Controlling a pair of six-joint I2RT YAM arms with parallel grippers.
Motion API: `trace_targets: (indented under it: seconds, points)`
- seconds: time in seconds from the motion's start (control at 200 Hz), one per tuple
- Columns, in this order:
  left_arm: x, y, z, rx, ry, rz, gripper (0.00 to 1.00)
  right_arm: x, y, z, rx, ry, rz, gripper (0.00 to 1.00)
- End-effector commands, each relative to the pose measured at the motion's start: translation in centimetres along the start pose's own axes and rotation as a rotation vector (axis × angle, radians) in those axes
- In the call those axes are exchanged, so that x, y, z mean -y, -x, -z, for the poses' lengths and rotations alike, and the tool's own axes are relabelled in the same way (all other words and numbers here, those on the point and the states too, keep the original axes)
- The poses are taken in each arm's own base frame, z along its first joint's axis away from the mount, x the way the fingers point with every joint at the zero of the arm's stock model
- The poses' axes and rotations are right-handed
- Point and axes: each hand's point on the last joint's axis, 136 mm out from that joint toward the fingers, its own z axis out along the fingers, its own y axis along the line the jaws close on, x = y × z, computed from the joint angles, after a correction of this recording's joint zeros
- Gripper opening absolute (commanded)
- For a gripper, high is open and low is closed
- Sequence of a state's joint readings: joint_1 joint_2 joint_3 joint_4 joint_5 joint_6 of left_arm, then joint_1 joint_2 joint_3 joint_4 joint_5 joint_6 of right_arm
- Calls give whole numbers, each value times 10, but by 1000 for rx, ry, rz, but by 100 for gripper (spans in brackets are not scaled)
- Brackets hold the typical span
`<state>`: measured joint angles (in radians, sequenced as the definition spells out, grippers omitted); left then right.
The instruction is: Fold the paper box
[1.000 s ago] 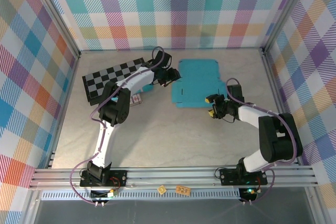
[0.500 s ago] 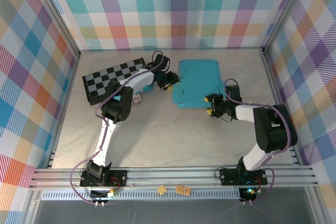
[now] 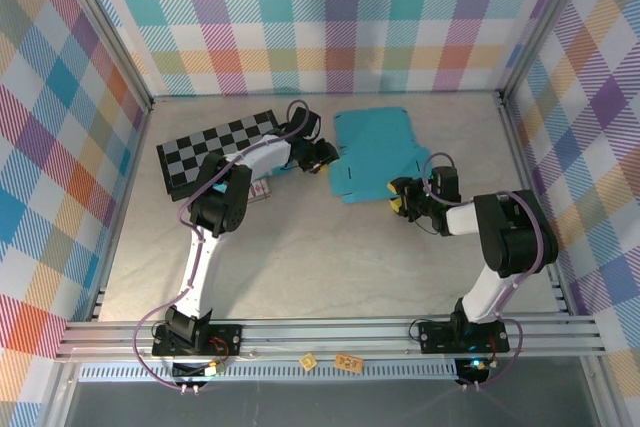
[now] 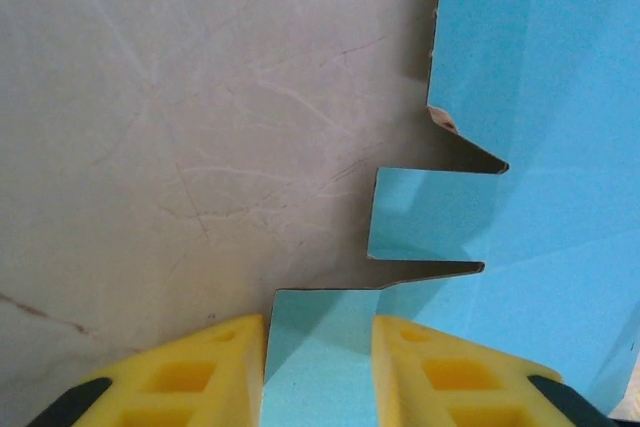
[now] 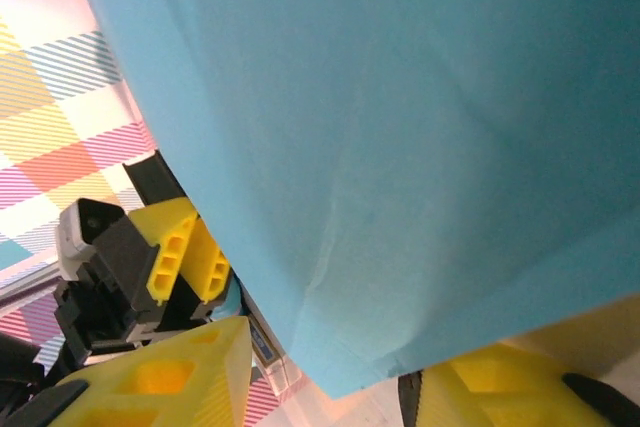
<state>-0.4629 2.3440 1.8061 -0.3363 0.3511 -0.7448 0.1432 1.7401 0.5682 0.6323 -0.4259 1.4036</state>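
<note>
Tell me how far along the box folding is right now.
Done: no finished fold that I can see. The paper box is an open cutout with its flaps spread out. In hand: the left gripper straddles a flap on its left edge, and the right gripper has the near edge, which looks raised, between its fingers. Whether either has clamped is unclear. Left: all the folding and tucking.
</note>
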Motion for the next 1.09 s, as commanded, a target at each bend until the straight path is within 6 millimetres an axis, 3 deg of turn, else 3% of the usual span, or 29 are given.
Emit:
trace_targets:
  seconds: [0.0, 0.385, 0.545, 0.745, 1.09]
  points:
    - [1, -23, 7, -76, 4, 26, 30, -23, 15, -4, 75, 91, 65, 40]
    - [3, -26, 10, -82, -2, 23, 28, -34, 23, -9, 99, 104, 80, 19]
    - [10, -21, 20, -53, -8, 9, 35, -44, 25, -6, 113, 99, 100, 1]
    - [39, -3, 69, 87, -37, -46, 58, -63, 25, 8, 143, 96, 108, 0]
    - [81, -10, 162, 208, -110, -36, 65, -162, 23, 62, 212, 173, 104, 0]
